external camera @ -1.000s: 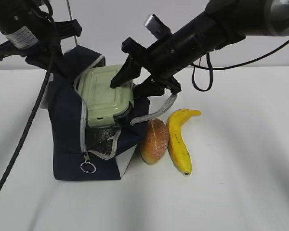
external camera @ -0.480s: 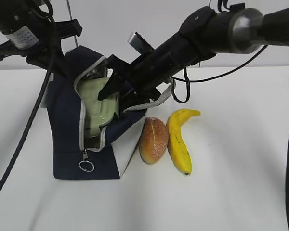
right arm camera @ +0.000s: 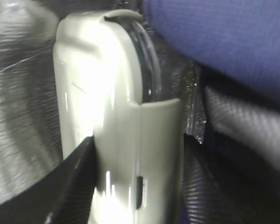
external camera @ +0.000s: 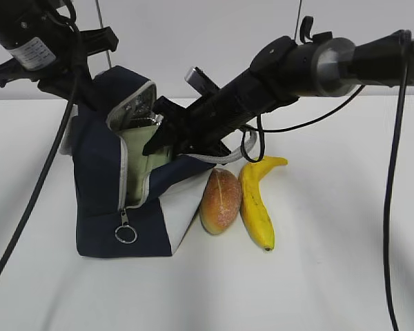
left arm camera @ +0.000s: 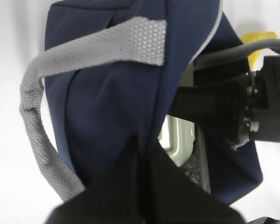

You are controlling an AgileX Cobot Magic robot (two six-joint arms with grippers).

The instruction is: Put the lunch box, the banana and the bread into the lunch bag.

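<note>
The navy lunch bag [external camera: 96, 186] stands at the left with its zipper open. My left gripper [external camera: 88, 93] is shut on the fabric of the bag's rear top edge, and my left gripper [left arm camera: 142, 163] pinches navy cloth in the wrist view. My right gripper [external camera: 167, 134] reaches into the opening, shut on the sage-green lunch box [external camera: 148, 148]. In the right wrist view the lunch box [right arm camera: 112, 93] stands on edge between my fingers [right arm camera: 70, 182], inside the silver lining. The bread [external camera: 221, 200] and the banana [external camera: 257, 203] lie side by side on the table, right of the bag.
A grey strap handle [left arm camera: 98, 46] loops over the bag's back, and another [external camera: 224, 157] hangs under my right arm. The zipper ring pull [external camera: 125, 235] dangles at the bag's front. White table spreads to the right and front. Black cables hang from both arms.
My right gripper has carried the lunch box from above the opening down into the bag, so only part of its lid shows. The left gripper, bread and banana have not moved.
</note>
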